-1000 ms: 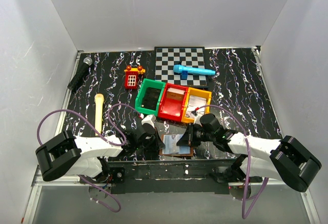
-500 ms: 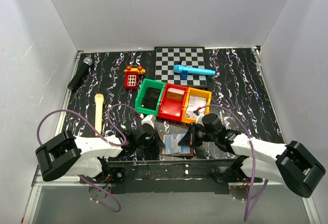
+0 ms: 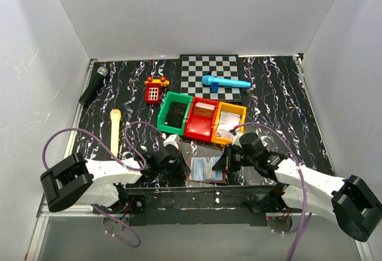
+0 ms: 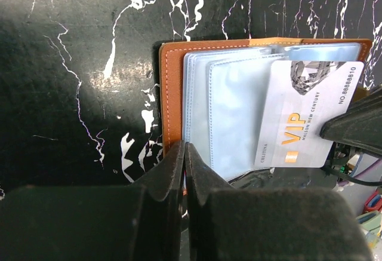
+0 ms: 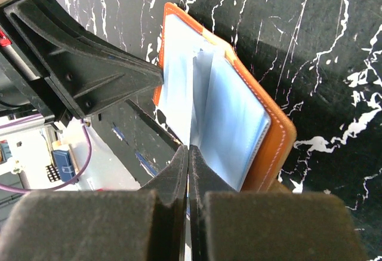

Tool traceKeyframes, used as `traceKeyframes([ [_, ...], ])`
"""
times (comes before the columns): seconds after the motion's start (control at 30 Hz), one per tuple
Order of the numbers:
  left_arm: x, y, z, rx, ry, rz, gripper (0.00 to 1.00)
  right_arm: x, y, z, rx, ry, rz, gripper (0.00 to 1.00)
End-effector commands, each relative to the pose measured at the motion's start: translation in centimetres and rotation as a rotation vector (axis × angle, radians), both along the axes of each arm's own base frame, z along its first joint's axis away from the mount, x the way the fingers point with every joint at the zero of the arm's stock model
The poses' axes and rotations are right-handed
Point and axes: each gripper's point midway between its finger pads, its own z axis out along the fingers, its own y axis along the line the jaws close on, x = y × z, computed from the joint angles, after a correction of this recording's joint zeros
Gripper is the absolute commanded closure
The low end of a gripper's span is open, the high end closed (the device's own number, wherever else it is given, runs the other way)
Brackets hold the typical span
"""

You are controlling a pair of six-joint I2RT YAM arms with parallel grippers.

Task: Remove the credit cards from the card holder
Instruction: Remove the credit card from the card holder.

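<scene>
1. Your left fingers (image 4: 170, 174) are pressed together, tips on the brown edge of the card holder (image 4: 170, 94), which lies open on the tabletop (image 4: 71, 94).
2. Your right fingers (image 5: 174, 177) pinch the VIP credit card (image 4: 310, 117), which is partly out of its pocket.
3. The card's gripped end is hidden.

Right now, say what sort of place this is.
Probably a robot test cell: white walls around a marbled table, left arm and right arm at its edge, a toy checkerboard.
</scene>
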Motion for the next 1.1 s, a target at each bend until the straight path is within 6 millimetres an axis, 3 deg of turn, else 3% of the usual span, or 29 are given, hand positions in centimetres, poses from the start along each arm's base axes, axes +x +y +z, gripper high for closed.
traceKeyframes([
  [0.0,-2.5,5.8,-4.7,0.261,0.082,-0.005,1.00,0.1,-0.4,1.2,-0.011,-0.023,0.009,0.99],
  [0.27,-1.6,4.8,-2.8,0.228,0.036,-0.016,0.98,0.0,-0.8,2.7,-0.025,-0.045,0.014,0.99],
  [0.43,-1.0,3.9,-0.8,0.194,0.001,-0.029,0.78,0.1,-1.1,3.6,-0.038,-0.067,0.010,0.99],
  [0.57,-0.1,2.2,3.4,0.119,-0.070,-0.062,0.46,0.5,-1.3,5.7,-0.036,-0.104,-0.003,0.99],
  [0.67,0.7,1.3,7.1,0.064,-0.138,-0.070,0.34,1.1,-1.7,7.7,-0.046,-0.162,-0.019,0.99],
  [0.9,1.9,0.8,14.6,-0.101,-0.356,-0.092,0.32,2.8,-3.3,13.1,-0.105,-0.379,-0.025,0.99],
  [0.93,1.7,0.8,14.9,-0.144,-0.408,-0.122,0.32,2.7,-3.2,13.9,-0.091,-0.421,0.003,0.99],
  [1.07,-0.6,0.7,18.9,-0.437,-0.619,-0.223,0.35,-0.2,-2.4,16.1,-0.035,-0.466,0.235,0.99],
])
